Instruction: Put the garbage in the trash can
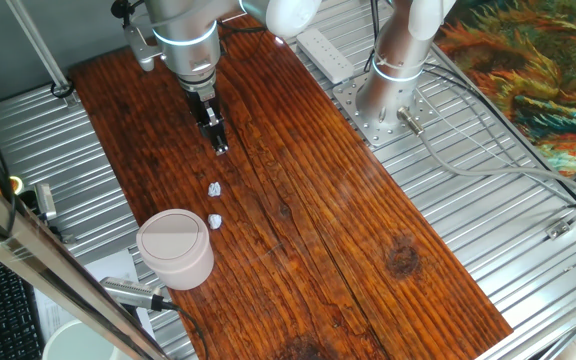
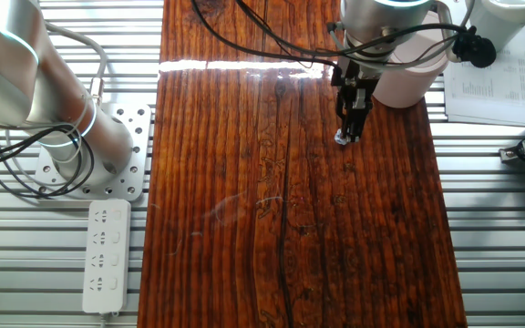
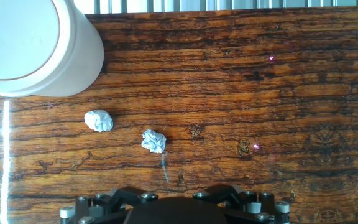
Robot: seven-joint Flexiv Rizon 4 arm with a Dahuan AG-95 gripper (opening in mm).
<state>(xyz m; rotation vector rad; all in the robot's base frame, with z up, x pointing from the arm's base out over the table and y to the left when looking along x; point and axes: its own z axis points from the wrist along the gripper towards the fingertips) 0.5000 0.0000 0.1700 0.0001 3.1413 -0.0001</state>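
Note:
Two small white crumpled garbage wads lie on the wooden table: one nearer my gripper, the other close beside the trash can. The trash can is a pale pinkish-beige cylinder with a round swing lid, standing upright. My gripper hangs above the table, short of the nearer wad, fingers open and holding nothing. In the hand view only the gripper's dark body shows at the bottom edge. In the other fixed view a wad shows just below the gripper's fingertips.
The arm's base is bolted beside the table, with a white power strip next to it. Printed papers lie off the table's edge. A metal tool lies past the trash can.

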